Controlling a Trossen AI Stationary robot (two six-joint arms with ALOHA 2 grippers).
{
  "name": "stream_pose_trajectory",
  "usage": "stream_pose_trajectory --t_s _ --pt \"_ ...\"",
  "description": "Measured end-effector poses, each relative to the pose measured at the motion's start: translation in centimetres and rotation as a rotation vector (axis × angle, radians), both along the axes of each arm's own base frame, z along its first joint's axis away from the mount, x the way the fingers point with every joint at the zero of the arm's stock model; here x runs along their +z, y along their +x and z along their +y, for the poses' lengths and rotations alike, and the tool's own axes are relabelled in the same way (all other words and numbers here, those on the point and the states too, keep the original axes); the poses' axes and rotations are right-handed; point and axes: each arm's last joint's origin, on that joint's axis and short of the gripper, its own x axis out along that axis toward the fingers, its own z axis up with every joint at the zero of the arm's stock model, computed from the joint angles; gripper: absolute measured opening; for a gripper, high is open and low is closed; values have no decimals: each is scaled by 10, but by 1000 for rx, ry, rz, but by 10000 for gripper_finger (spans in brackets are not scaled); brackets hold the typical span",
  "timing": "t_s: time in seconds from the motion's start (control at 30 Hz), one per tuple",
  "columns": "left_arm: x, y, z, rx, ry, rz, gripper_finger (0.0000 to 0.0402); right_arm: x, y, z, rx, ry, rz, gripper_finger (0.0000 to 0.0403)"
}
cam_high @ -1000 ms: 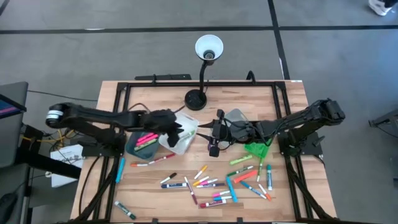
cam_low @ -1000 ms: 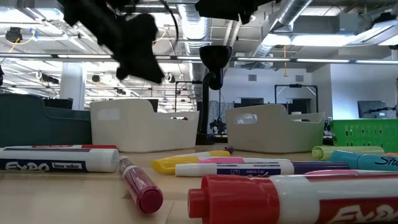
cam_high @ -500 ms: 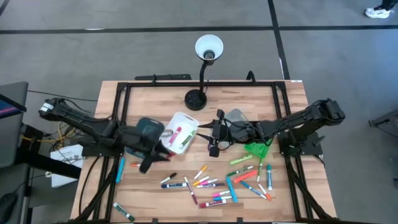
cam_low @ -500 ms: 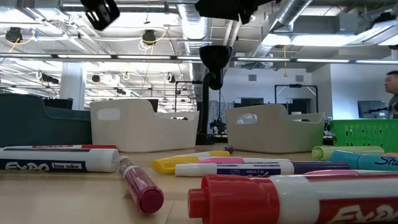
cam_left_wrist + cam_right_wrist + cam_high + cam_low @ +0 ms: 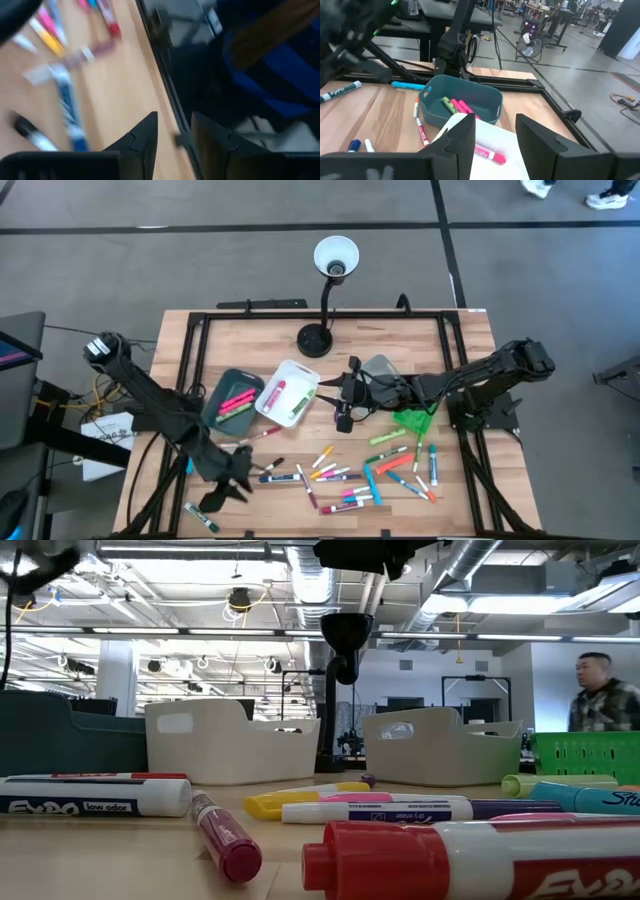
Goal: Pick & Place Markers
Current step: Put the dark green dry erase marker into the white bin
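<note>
Many markers (image 5: 345, 475) lie scattered on the near half of the wooden table, and they fill the foreground of the low view (image 5: 380, 808). Pink and green markers lie in the teal bin (image 5: 232, 400); a pink one lies in the white bin (image 5: 288, 392). My left gripper (image 5: 226, 483) hovers open and empty over the near-left part of the table, beside the leftmost loose markers (image 5: 67, 107); its wrist view is blurred. My right gripper (image 5: 345, 408) waits open at mid-table, its fingers (image 5: 462, 135) pointing toward the white and teal bins (image 5: 460, 102).
A grey bin (image 5: 380, 370) and a green bin (image 5: 412, 420) sit by the right arm. A desk lamp (image 5: 318, 338) stands at the far middle. A black frame (image 5: 190, 360) edges the table. In the low view a person (image 5: 600, 695) walks in the room behind.
My left gripper has swung fast from above the white and teal bins toward the table's near-left, ending still well above the table near the leftmost loose markers. The white bin, covered by it before, now shows a pink marker inside. A person has come into the background.
</note>
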Motion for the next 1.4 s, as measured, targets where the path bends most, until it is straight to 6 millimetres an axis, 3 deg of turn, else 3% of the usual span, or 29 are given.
stream_pose_trajectory --t_s 0.13,0.33,0.47,0.87,1.4 --pt "-17 -4 -12 7 -68 217 111 0 0 0 -8 33 -9 132" --pt "-42 -19 -14 -13 -59 643 102 0 0 0 -8 33 -11 132" --pt "-48 -26 -22 5 -61 761 101 0 0 0 -8 32 -10 133" --pt "-76 -63 -56 -114 105 829 101 0 0 0 -9 31 -7 132" --pt "-92 -75 -70 -83 199 701 101 -2 0 0 -10 27 11 132"
